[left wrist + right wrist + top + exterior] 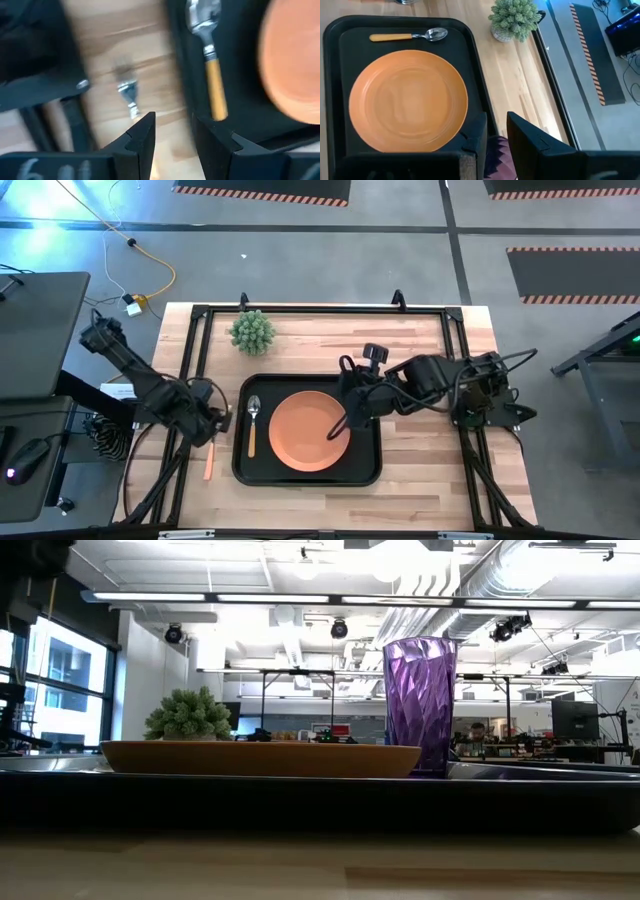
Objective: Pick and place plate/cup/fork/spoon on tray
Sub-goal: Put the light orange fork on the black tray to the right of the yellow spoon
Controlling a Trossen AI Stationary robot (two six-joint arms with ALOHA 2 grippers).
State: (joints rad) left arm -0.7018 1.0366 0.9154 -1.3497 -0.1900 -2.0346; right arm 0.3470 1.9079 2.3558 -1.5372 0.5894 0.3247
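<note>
Orange plate and spoon already lie on the black tray, the spoon at the plate's nine o'clock. The right gripper is well above the purple cup at the plate's one to two o'clock. Only the fork is left, on the wood just outside the tray's nine o'clock edge, under the left gripper with its jaws apart.

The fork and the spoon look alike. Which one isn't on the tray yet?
The fork. It lies on the wooden table beside the tray, while the spoon already rests inside next to the plate.

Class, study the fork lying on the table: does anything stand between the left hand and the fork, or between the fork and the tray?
Nothing visible does. The left hand is right above the fork, which lies beside the tray. Only the spoon sits just inside that edge.
</note>
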